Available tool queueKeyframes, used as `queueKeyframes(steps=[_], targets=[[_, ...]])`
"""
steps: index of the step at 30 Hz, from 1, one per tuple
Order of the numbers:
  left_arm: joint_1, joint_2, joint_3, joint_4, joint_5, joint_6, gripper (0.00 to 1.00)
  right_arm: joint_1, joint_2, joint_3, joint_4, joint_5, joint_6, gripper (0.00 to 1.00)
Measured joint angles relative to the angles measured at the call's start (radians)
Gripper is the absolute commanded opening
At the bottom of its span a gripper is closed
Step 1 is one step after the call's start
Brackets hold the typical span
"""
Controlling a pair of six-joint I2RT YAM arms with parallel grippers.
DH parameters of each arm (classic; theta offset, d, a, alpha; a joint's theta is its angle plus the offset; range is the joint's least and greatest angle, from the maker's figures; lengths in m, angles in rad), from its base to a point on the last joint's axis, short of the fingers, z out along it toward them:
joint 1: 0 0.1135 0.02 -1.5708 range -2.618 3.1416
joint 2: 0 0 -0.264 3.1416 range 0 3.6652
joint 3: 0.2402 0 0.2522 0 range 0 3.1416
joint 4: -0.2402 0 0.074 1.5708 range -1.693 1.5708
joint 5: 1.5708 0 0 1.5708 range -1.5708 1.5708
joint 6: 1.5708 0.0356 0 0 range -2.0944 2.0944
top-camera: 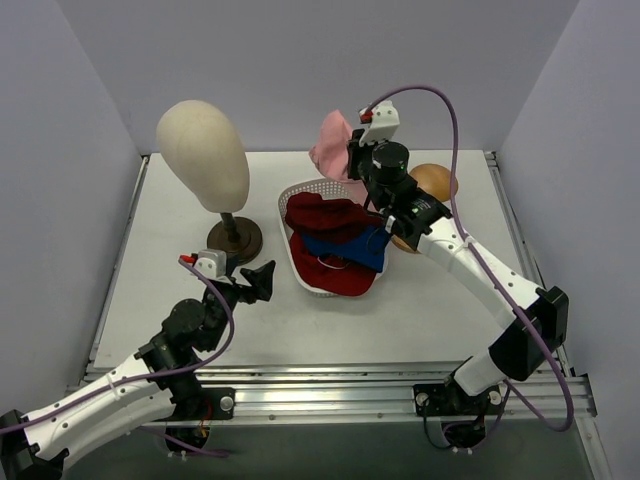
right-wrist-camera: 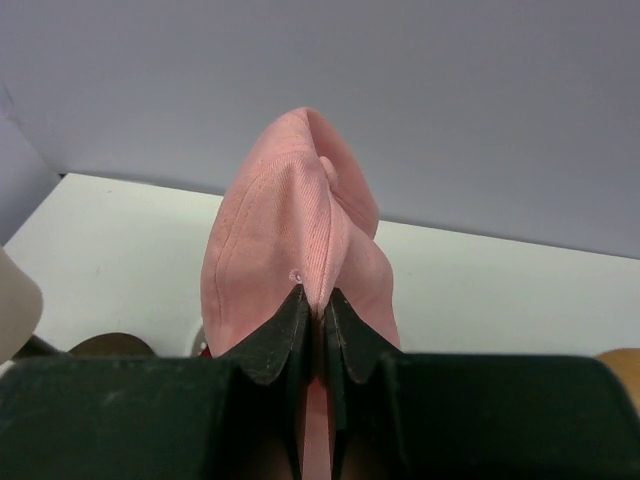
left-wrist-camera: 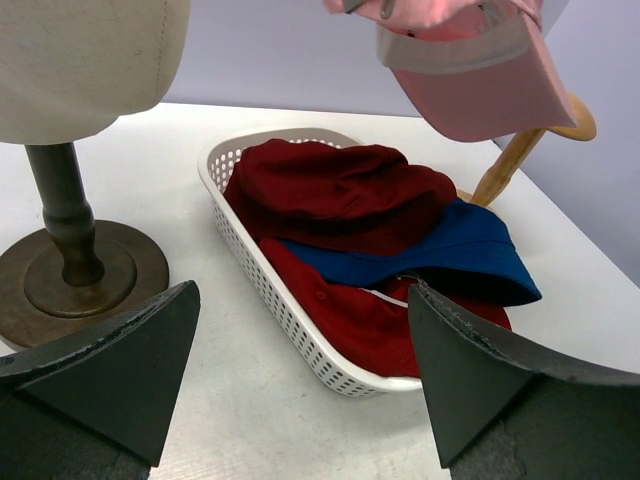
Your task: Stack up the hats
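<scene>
Hats lie mostly in the white basket (top-camera: 300, 268), and one hangs above it. Nearest, the left jaws are released and wide, high over the worktop (top-camera: 430, 310) just beside the mannequin stand (top-camera: 235, 240), apart from every hat. I judge they are best used only to steady the basket if it slides.

The step in hand seems to be bringing the pink cap (top-camera: 331, 146) to the wooden stand on the right. The right jaws are clenched on a fold of its crown and hold it in the air near the far rim of the basket. To do this well, I would carry the cap over the wooden stand, lower it until the cloth rests on its top, and only then let go, so that the cap does not slide off.

As for looks, the red peaked cap (top-camera: 335, 278) is lowest and nearest, with a thin pale line on it. The blue bucket hat (top-camera: 352, 248) lies across it. The dark red one, soft and crumpled, lies on top toward the far end. Farthest is the pink cap, squeezed into a narrow ridge, with a small button on the crown.
</scene>
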Motion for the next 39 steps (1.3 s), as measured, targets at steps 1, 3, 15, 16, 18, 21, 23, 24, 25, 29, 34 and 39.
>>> queueKeyframes(steps=[1,3,15,16,18,21,23,24,25,29,34,39], targets=[[0.000,0.000,0.000,0.000,0.000,0.000,0.94,0.000,-0.005,0.000,-0.012,0.026,-0.010,0.00],[0.000,-0.001,0.000,0.000,0.000,0.000,0.94,-0.002,-0.015,0.009,-0.033,0.082,-0.042,0.00],[0.000,0.012,0.000,0.000,0.000,0.000,0.94,-0.157,-0.132,-0.003,-0.027,0.367,-0.213,0.01],[0.000,0.012,0.000,0.000,-0.001,0.000,0.94,-0.184,-0.132,-0.008,-0.026,0.374,-0.213,0.01],[0.000,0.012,0.000,0.000,-0.001,0.000,0.94,-0.228,-0.132,-0.031,-0.026,0.376,-0.211,0.01],[0.000,0.011,0.000,0.000,-0.001,0.000,0.94,-0.267,-0.121,-0.050,-0.038,0.376,-0.207,0.00],[0.000,0.011,0.000,0.000,-0.001,0.000,0.94,-0.277,-0.101,-0.050,-0.046,0.369,-0.202,0.00],[0.000,0.010,0.000,0.000,-0.001,0.000,0.94,-0.282,-0.090,-0.050,-0.049,0.365,-0.199,0.00],[0.000,0.009,0.000,0.000,-0.001,0.000,0.94,-0.285,-0.078,-0.050,-0.054,0.362,-0.196,0.00],[0.000,0.001,0.000,0.000,-0.001,0.000,0.94,-0.301,-0.014,-0.051,-0.073,0.342,-0.183,0.00],[0.000,-0.005,0.000,0.000,-0.001,0.000,0.94,-0.307,0.032,-0.072,-0.104,0.332,-0.148,0.00],[0.000,0.012,0.000,0.008,-0.005,0.000,0.94,-0.308,0.031,-0.132,-0.107,0.328,-0.080,0.00]])
